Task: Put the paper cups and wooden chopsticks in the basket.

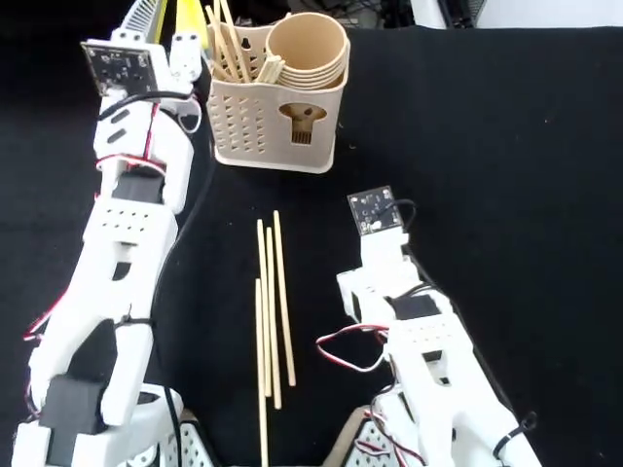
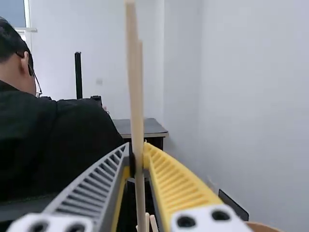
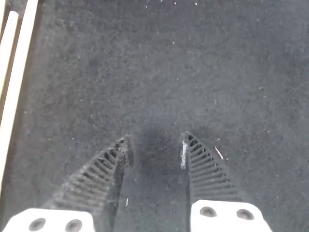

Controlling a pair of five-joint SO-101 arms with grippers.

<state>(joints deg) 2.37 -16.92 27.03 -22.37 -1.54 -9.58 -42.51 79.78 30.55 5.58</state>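
Note:
A beige slotted basket (image 1: 275,122) stands at the back of the table. A stack of paper cups (image 1: 310,49) and several wooden chopsticks (image 1: 226,47) sit inside it. My left gripper (image 2: 136,145) is shut on a pair of chopsticks (image 2: 134,92) held upright between its grey and yellow fingers; in the high view the left gripper (image 1: 167,19) is just left of the basket's top. Several loose chopsticks (image 1: 272,302) lie on the cloth in front of the basket. My right gripper (image 3: 155,141) hangs open just above bare cloth, right of those chopsticks (image 3: 13,72).
Black cloth (image 1: 506,175) covers the table, with free room on the right side. The right arm's wrist (image 1: 378,212) sits in front of the basket. A red and white cable loop (image 1: 350,345) hangs from that arm near the loose chopsticks.

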